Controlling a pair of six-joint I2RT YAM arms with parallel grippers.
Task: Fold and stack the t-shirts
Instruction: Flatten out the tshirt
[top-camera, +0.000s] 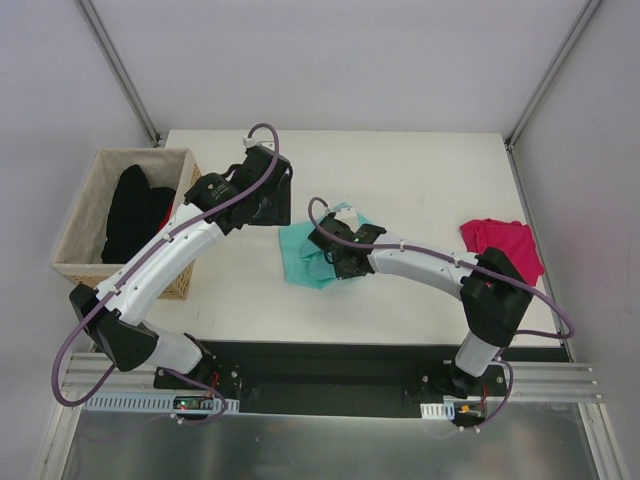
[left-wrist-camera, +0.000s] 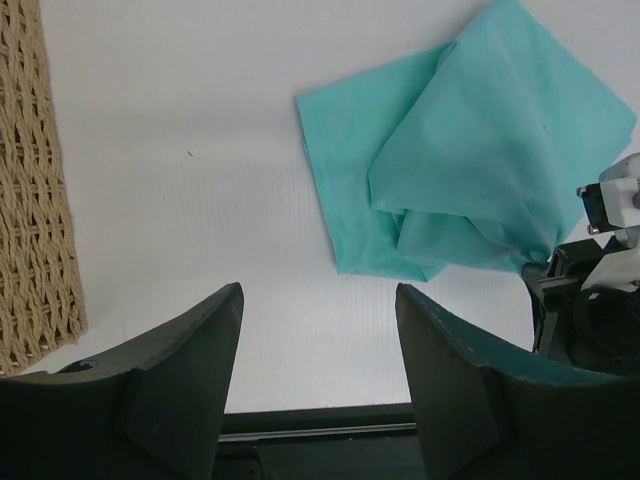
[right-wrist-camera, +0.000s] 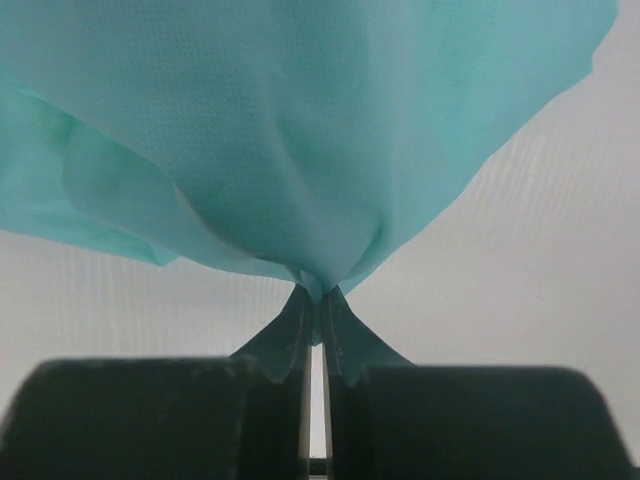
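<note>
Teal t-shirt (top-camera: 300, 256) bunched mid-table, one edge pinched in clenched right gripper (right-wrist-camera: 313, 300); left gripper (left-wrist-camera: 318, 298) released, just left of it, over bare table (top-camera: 430, 170); pink t-shirt (top-camera: 503, 247) crumpled at right edge; basket (top-camera: 78, 232) at left edge

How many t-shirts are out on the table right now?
2. The teal t-shirt lies centrally on the table, pinched by the right gripper; the pink t-shirt sits near its right edge. Dark cloth in the basket may hide more.

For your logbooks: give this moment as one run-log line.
right end effector: shut on teal t-shirt | left end effector: open, empty | pink t-shirt: apart, untouched
</note>
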